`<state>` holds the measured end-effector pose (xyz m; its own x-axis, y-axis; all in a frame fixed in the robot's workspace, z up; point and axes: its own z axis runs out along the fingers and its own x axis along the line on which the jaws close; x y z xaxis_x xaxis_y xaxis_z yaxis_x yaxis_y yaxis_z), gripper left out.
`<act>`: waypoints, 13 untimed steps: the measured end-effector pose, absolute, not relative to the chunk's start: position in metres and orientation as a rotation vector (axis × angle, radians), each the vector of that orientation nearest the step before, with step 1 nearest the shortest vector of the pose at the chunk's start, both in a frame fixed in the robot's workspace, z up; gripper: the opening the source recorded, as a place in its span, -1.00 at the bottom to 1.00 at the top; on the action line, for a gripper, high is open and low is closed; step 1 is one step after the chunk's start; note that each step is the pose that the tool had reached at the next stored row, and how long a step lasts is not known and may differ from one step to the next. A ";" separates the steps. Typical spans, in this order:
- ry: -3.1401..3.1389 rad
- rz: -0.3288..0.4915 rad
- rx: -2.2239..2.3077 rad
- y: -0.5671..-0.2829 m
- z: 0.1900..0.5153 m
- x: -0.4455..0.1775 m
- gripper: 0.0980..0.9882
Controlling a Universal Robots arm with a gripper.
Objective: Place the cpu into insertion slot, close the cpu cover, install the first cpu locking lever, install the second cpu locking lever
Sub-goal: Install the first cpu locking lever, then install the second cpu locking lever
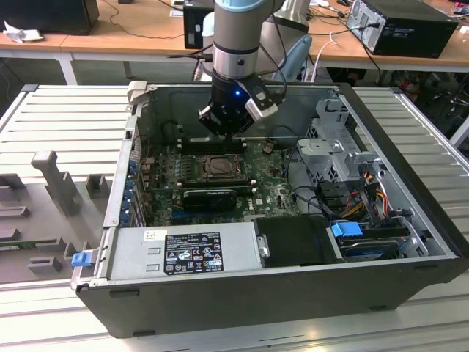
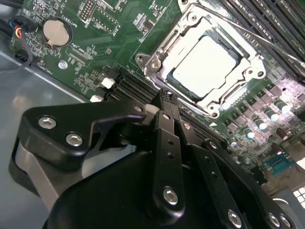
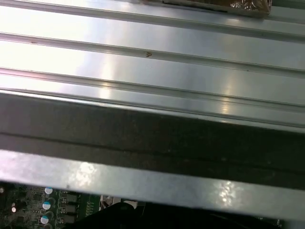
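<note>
Inside the open computer case, my gripper (image 1: 226, 130) hangs just above the green board, at the far edge of the insertion slot (image 1: 220, 168). In the second wrist view the cpu (image 2: 206, 61) lies flat in the slot with its silver top up. The cpu cover (image 2: 189, 97) lies down around it as a metal frame. A thin metal lever (image 2: 267, 37) runs along the slot's side by the memory slots. My black fingers (image 2: 164, 124) meet at their tips just short of the cover's edge, shut with nothing between them.
A power supply (image 1: 187, 253) fills the near side of the case. A drive cage (image 1: 337, 147) and cables (image 1: 366, 192) stand on the exterior view's right. A coin battery (image 2: 56, 31) sits on the board. The case wall (image 3: 152, 138) shows in the first wrist view.
</note>
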<state>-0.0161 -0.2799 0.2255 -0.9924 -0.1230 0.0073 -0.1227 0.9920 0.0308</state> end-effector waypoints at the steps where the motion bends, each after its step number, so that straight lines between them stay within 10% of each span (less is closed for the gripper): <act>1: -3.126 -0.047 0.193 -0.280 0.226 -0.016 -0.98; 13: -3.126 -0.047 0.193 -0.291 0.227 -0.016 -0.98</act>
